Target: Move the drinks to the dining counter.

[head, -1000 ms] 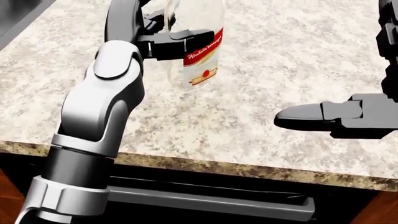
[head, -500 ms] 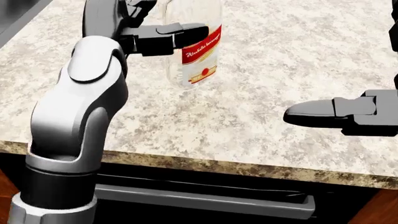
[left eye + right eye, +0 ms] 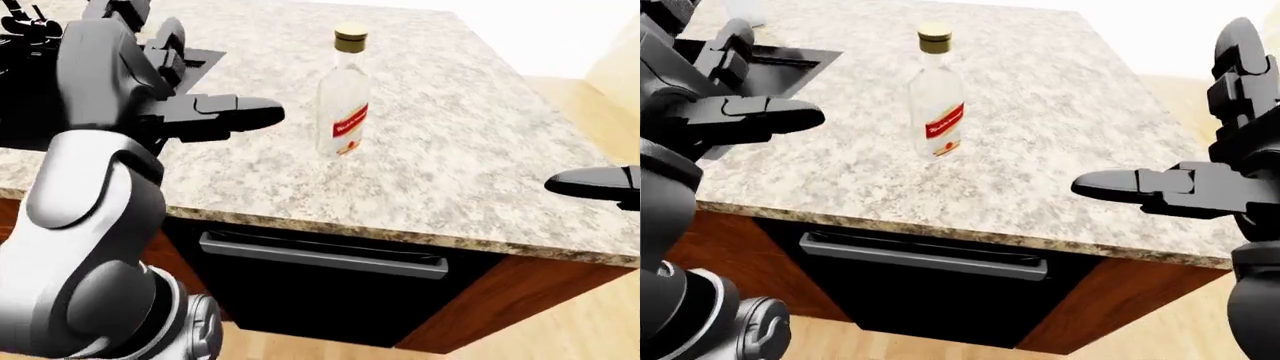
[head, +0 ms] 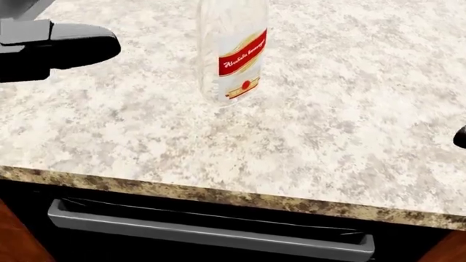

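Both hands, the left hand (image 3: 215, 118) and right hand (image 3: 1160, 187), are hovering open-fingered beside the upright bottle (image 3: 342, 94); withdrawing them sideways is likely safest.

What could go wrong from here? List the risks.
1. The glass bottle stands tall and narrow on the granite counter; a sideways knock from the left hand could topple it.
2. The right hand hangs open above the counter top, so its sweep inward might clip the bottle.
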Controlling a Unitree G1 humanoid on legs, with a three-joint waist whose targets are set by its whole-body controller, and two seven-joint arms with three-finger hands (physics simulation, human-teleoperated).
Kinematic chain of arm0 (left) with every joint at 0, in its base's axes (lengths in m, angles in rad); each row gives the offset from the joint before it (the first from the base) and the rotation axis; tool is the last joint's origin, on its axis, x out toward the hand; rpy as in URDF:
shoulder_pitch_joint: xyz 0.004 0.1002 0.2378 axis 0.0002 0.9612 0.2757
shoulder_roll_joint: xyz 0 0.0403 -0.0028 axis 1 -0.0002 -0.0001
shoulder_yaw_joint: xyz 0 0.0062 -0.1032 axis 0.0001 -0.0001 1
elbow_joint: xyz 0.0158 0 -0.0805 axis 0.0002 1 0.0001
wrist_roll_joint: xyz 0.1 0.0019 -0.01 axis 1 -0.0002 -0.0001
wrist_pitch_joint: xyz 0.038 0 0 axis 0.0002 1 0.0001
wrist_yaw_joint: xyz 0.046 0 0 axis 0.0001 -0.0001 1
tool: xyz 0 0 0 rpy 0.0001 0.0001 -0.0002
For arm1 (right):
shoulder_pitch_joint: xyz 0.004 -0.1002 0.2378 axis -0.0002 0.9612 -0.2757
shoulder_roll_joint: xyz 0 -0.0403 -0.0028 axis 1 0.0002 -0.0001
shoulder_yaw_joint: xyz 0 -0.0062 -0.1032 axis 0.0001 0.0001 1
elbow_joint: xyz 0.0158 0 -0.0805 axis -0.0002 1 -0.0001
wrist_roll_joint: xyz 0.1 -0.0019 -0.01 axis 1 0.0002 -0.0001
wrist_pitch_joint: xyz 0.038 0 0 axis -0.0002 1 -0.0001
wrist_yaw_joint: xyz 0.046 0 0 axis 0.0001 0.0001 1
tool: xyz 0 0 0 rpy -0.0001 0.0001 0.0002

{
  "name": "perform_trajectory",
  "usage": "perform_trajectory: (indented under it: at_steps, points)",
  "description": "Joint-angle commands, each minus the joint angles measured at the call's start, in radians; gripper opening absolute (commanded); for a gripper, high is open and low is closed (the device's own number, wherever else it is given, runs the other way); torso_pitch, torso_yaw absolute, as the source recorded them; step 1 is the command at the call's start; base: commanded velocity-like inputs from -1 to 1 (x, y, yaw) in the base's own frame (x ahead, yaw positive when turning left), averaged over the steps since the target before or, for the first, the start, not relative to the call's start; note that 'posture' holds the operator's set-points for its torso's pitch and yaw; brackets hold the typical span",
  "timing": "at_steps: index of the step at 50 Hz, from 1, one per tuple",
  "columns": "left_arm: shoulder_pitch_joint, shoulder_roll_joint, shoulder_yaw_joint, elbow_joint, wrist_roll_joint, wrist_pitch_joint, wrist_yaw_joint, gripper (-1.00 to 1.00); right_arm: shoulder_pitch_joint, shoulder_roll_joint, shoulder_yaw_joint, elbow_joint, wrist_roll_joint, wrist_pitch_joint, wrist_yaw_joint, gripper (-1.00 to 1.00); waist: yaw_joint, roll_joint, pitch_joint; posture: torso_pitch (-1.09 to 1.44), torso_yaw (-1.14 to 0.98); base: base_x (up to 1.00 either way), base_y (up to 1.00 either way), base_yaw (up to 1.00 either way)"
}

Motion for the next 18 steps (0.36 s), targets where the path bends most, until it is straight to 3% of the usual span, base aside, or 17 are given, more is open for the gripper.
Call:
perform_trajectory:
  at_steps: [1, 4, 7, 18]
  points:
    - [-0.037, 0.018, 0.024, -0.035, -0.058, 0.043, 0.019, 1.00, 0.032, -0.070, -0.036, 0.009, 0.113, -0.123, -0.071, 1.00, 0.000, -0.004, -0.015, 0.00, 0.00, 0.00, 0.00, 0.00]
    - [-0.051, 0.048, 0.080, -0.105, -0.118, 0.115, 0.033, 1.00, 0.119, -0.163, -0.137, 0.024, 0.233, -0.198, -0.110, 1.00, 0.001, -0.007, -0.010, 0.00, 0.00, 0.00, 0.00, 0.00]
    - [-0.060, 0.066, 0.138, -0.146, -0.165, 0.162, 0.040, 1.00, 0.192, -0.209, -0.215, 0.034, 0.287, -0.246, -0.115, 1.00, 0.002, -0.010, -0.002, 0.00, 0.00, 0.00, 0.00, 0.00]
    - [-0.130, 0.168, 0.437, -0.237, -0.263, 0.271, 0.048, 1.00, 0.352, -0.216, -0.531, 0.096, 0.355, -0.292, -0.020, 1.00, -0.002, -0.013, 0.015, 0.00, 0.00, 0.00, 0.00, 0.00]
